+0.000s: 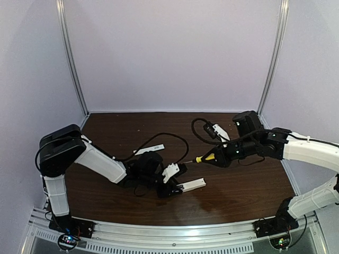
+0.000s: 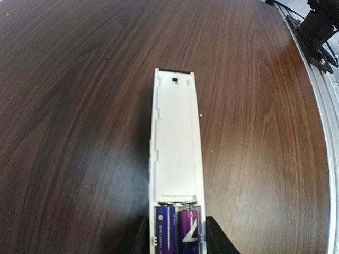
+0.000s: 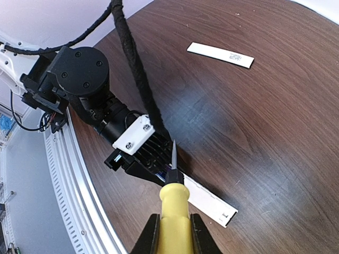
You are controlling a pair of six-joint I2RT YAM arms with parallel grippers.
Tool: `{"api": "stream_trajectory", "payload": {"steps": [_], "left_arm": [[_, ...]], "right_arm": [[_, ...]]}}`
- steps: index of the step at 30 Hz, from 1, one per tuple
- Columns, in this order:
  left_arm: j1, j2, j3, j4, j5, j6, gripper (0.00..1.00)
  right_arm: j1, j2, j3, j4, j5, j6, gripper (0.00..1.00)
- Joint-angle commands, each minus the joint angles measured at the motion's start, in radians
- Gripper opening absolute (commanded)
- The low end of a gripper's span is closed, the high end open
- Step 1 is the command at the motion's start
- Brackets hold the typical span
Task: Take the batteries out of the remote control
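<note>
- Left wrist view: the remote control (image 2: 176,137) lies flat on the dark wood table (image 2: 79,106), back side up, with its battery bay uncovered.
- Both batteries (image 2: 166,233) sit side by side in the bay, at the end nearest the camera.
- Left gripper (image 2: 177,241): its fingers (image 2: 217,241) stand against the two long sides of the remote control at the battery end, clamped on it.
- Right wrist view: the right gripper (image 3: 174,238) is closed tight on the yellow handle of a screwdriver (image 3: 175,219). The shaft points toward the left gripper.
- Top external view: the screwdriver tip is apart from the remote control.
- A white cover strip (image 3: 220,54) lies flat on the table, well apart from the remote control.
</note>
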Motion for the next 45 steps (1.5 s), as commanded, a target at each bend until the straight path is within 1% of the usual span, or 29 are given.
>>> {"api": "stream_trajectory", "payload": {"steps": [1, 4, 5, 10, 12, 13, 19, 21, 23, 25, 27, 28, 29, 31, 33, 34, 36, 38, 40, 43, 45], "left_arm": [[-0.021, 0.034, 0.039, 0.025, -0.074, -0.028, 0.36], [-0.021, 0.032, 0.036, 0.037, -0.078, -0.029, 0.4], [-0.021, 0.028, 0.034, 0.038, -0.078, -0.028, 0.43], [-0.02, -0.045, -0.016, 0.078, -0.098, -0.022, 0.7], [-0.021, -0.091, -0.046, 0.094, -0.128, -0.018, 0.92], [-0.021, -0.116, -0.058, 0.099, -0.144, -0.015, 0.97], [-0.022, -0.266, -0.122, 0.119, -0.234, 0.009, 0.97], [-0.021, -0.319, -0.156, 0.153, -0.257, 0.005, 0.97], [-0.021, -0.373, -0.213, 0.241, -0.275, -0.015, 0.97], [-0.021, -0.412, -0.282, 0.378, -0.284, -0.043, 0.97], [-0.021, -0.392, -0.348, 0.57, -0.276, -0.066, 0.97], [-0.021, -0.362, -0.366, 0.647, -0.279, -0.079, 0.97], [-0.019, -0.333, -0.369, 0.69, -0.284, -0.083, 0.97], [-0.019, -0.281, -0.343, 0.677, -0.274, -0.086, 0.98], [-0.02, -0.259, -0.317, 0.635, -0.26, -0.066, 0.97], [-0.019, -0.256, -0.316, 0.639, -0.257, -0.056, 0.97], [-0.019, -0.256, -0.361, 0.728, -0.269, -0.045, 0.97], [-0.019, -0.254, -0.411, 0.817, -0.323, -0.035, 0.98], [-0.019, -0.259, -0.421, 0.783, -0.31, 0.01, 0.97], [-0.02, -0.279, -0.394, 0.619, -0.216, 0.111, 0.97], [-0.019, -0.291, -0.387, 0.542, -0.168, 0.148, 0.97]], "right_arm": [[-0.009, -0.025, -0.005, -0.016, 0.03, 0.0, 0.0], [-0.009, -0.029, -0.005, -0.02, 0.035, 0.0, 0.0], [-0.009, -0.03, -0.005, -0.021, 0.035, 0.0, 0.0], [-0.01, -0.033, -0.001, -0.024, 0.043, 0.001, 0.0], [-0.01, -0.031, 0.001, -0.023, 0.043, 0.001, 0.0], [-0.01, -0.03, 0.002, -0.022, 0.043, 0.001, 0.0], [-0.012, -0.022, 0.01, -0.019, 0.045, 0.004, 0.0], [-0.012, -0.018, 0.014, -0.019, 0.044, 0.005, 0.0], [-0.012, -0.015, 0.016, -0.016, 0.043, 0.007, 0.0], [-0.012, -0.012, 0.021, -0.013, 0.041, 0.008, 0.0], [-0.012, -0.008, 0.021, -0.008, 0.038, 0.011, 0.0], [-0.012, -0.006, 0.021, -0.004, 0.037, 0.013, 0.0], [-0.012, -0.005, 0.021, 0.0, 0.035, 0.012, 0.0], [-0.012, -0.001, 0.021, 0.005, 0.037, 0.014, 0.0], [-0.012, -0.002, 0.022, 0.0, 0.037, 0.016, 0.0], [-0.012, -0.004, 0.023, -0.005, 0.038, 0.017, 0.0], [-0.012, -0.014, 0.022, -0.016, 0.046, 0.018, 0.0], [-0.012, -0.023, 0.02, -0.023, 0.054, 0.019, 0.0], [-0.012, -0.027, 0.021, -0.026, 0.056, 0.021, 0.0], [-0.012, -0.025, 0.018, -0.025, 0.048, 0.028, 0.0], [-0.012, -0.021, 0.017, -0.027, 0.042, 0.037, 0.0]]}}
